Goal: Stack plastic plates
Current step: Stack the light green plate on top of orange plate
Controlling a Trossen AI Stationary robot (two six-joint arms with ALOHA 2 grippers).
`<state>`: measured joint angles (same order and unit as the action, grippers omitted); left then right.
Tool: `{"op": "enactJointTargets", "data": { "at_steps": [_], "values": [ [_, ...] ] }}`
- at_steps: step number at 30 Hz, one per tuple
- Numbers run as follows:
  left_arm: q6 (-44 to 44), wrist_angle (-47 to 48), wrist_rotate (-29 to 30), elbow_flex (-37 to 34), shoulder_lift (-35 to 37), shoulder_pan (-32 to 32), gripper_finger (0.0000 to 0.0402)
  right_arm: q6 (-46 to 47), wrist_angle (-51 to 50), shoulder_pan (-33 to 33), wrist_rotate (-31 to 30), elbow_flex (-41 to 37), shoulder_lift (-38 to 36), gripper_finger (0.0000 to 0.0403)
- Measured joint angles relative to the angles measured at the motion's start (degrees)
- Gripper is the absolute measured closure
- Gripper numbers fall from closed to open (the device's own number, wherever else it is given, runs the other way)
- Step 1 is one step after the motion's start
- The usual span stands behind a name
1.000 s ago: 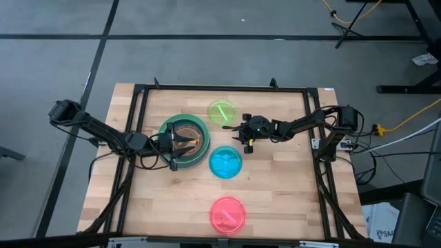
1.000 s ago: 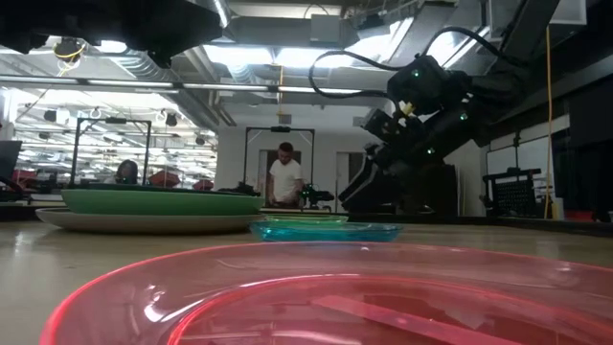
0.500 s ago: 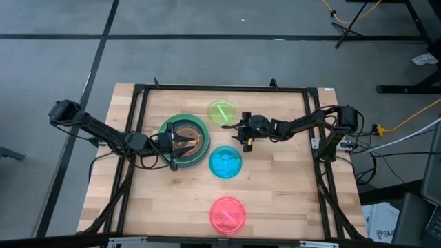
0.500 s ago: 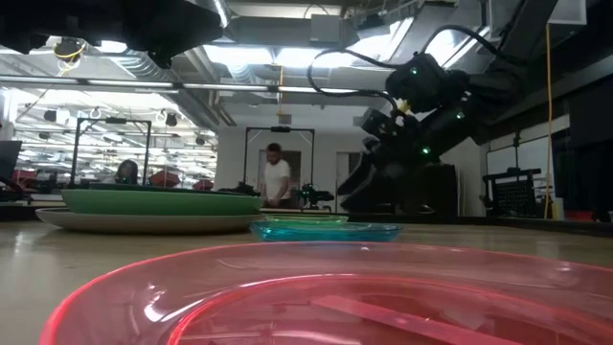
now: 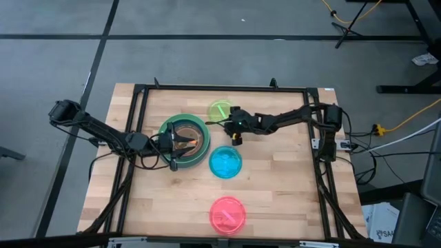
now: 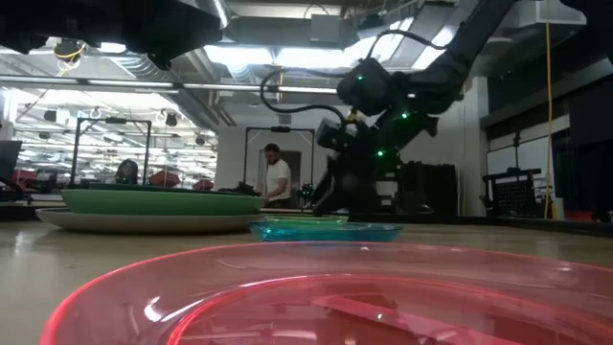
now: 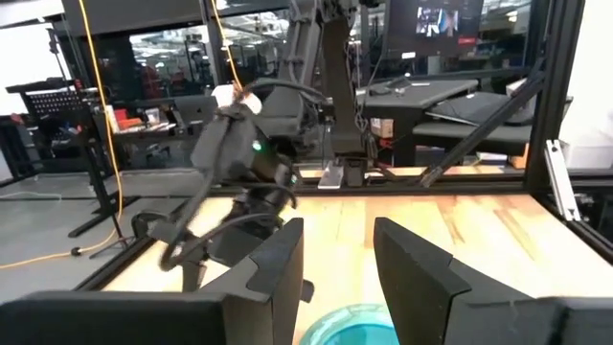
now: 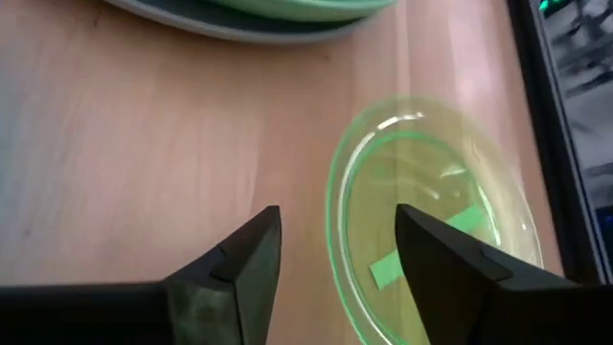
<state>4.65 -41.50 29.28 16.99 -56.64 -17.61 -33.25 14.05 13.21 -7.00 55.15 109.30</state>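
A stack of larger plates (image 5: 184,136) with a deep green rim and brown and orange inside sits left of the table's centre; its green and grey plates show in the low view (image 6: 148,203). My left gripper (image 5: 189,140) hovers open over it. The lime plate (image 5: 220,110) lies flat toward the far edge. My right gripper (image 5: 226,124) is open just above it, and the plate's rim (image 8: 335,206) runs between the two fingers in the right wrist view. The blue plate (image 5: 225,162) and the pink plate (image 5: 227,214) lie flat on the wood nearer me.
A black frame (image 5: 220,88) runs along the table's far and side edges. Bare wood lies right of the blue plate and around the pink one. The pink plate (image 6: 335,297) fills the low view's foreground. A person (image 6: 277,177) stands in the room beyond the table.
My right gripper has moved toward the table's left and slightly toward its far edge, from beside the blue plate to the lime plate's near edge. The plates and my left arm have kept still.
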Motion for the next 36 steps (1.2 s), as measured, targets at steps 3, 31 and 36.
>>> {"op": "enactJointTargets", "data": {
  "at_steps": [3,31,36],
  "values": [
    [0.0,0.3,-0.2,0.0,0.0,-0.1,0.0278,0.6,-3.7,1.1,0.8,1.4,0.0,0.0215],
    [0.0,0.3,0.1,0.0,0.0,0.1,0.0278,5.3,1.4,5.5,5.8,1.6,5.5,0.0242],
    [0.0,0.3,0.1,0.0,0.0,0.1,0.0278,7.6,1.7,6.4,7.4,1.6,6.5,0.0246]
  ]
}}
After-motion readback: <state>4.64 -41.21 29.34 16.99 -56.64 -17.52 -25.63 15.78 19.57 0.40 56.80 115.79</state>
